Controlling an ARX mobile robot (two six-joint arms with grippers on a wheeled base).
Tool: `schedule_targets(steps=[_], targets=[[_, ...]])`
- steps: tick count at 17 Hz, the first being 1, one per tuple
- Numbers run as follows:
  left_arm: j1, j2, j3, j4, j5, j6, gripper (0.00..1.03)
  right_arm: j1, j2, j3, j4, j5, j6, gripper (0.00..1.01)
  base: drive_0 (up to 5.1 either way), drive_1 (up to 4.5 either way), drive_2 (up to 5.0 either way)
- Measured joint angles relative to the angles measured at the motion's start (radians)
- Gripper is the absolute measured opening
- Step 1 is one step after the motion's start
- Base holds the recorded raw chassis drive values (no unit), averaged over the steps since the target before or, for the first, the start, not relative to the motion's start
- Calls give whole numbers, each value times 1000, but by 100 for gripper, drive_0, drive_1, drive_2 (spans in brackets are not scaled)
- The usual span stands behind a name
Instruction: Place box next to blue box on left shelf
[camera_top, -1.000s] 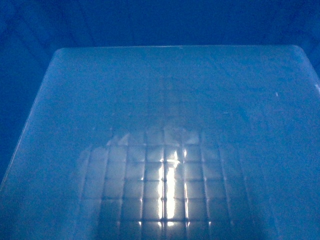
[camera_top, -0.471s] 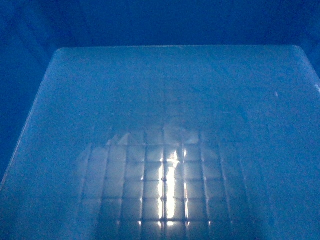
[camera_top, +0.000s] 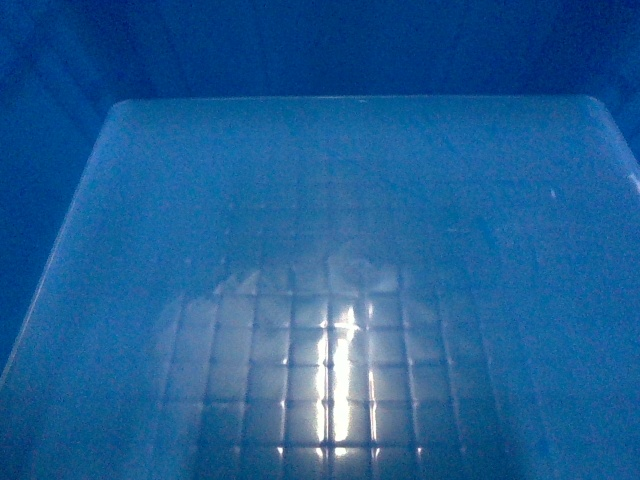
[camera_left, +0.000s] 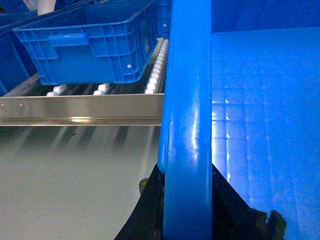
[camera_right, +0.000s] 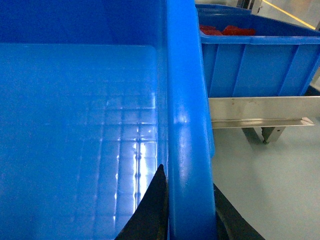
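Note:
The box (camera_top: 340, 250) fills the head view, which shows only its bright blue grid floor and dark far wall. My left gripper (camera_left: 186, 171) is shut on the box's left rim (camera_left: 187, 100), with one black finger on each side. My right gripper (camera_right: 189, 177) is shut on the right rim (camera_right: 185, 110) in the same way. The blue box (camera_left: 90, 45) stands on white rollers (camera_left: 155, 75) of the left shelf, behind its steel front rail (camera_left: 80, 107). It is up and to the left of the held box. The head view shows neither gripper.
In the right wrist view another blue crate (camera_right: 255, 60) holding red pieces (camera_right: 235, 30) sits on a steel rail (camera_right: 260, 112), to the right of the held box. Grey floor (camera_left: 70, 180) lies below the rails on both sides.
In the head view the far edge of the box's floor has slid down slightly. Both grips hold as before.

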Motion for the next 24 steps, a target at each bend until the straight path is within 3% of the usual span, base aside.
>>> schedule_targets(steps=[9,24], targets=[[0,0,0,5,-1,0,15,0,-1,0,5,1,0,10,0,0,0],[0,-1,0,7,-2,2,15,0,-1,0,7,1,-1,10,10,437,-416]])
